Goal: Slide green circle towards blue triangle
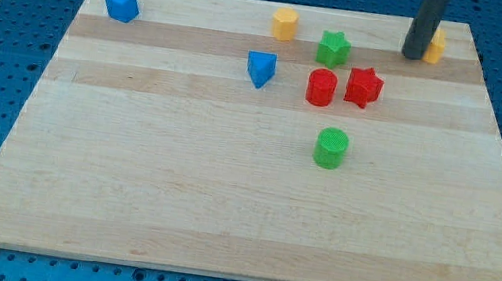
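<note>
Jaws do not exist on this arm: it ends in a dark rod, and my tip rests near the board's top right, touching or just beside a yellow block that the rod partly hides. The green circle is a short upright cylinder with a ribbed side, standing alone near the middle of the wooden board, well apart from my tip. The blue triangle lies up and to the view's left of it. To the triangle's right sit a red cylinder and a red star, close together. By count: two green blocks, the other a green star; two blue, including a blue cube at top left; two red; two yellow, one a yellow hexagon.
</note>
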### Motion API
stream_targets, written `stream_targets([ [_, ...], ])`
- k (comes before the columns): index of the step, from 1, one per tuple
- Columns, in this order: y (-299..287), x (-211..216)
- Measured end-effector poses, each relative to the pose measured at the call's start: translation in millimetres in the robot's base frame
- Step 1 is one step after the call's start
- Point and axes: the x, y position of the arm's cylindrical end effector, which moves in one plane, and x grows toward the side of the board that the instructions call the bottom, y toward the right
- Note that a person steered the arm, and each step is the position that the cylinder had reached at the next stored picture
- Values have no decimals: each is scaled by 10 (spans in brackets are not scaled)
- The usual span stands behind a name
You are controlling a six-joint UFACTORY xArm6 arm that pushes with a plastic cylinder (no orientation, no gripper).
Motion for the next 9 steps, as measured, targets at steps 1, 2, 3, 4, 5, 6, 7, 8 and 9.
stream_targets([
  [1,-114,198],
  [2,-125,535],
  [3,-124,871],
  [4,-125,1212],
  [5,-205,1520],
  [6,-409,1819],
  [7,-766,1971],
  [8,-1164,1998],
  [9,-1551,2000],
])
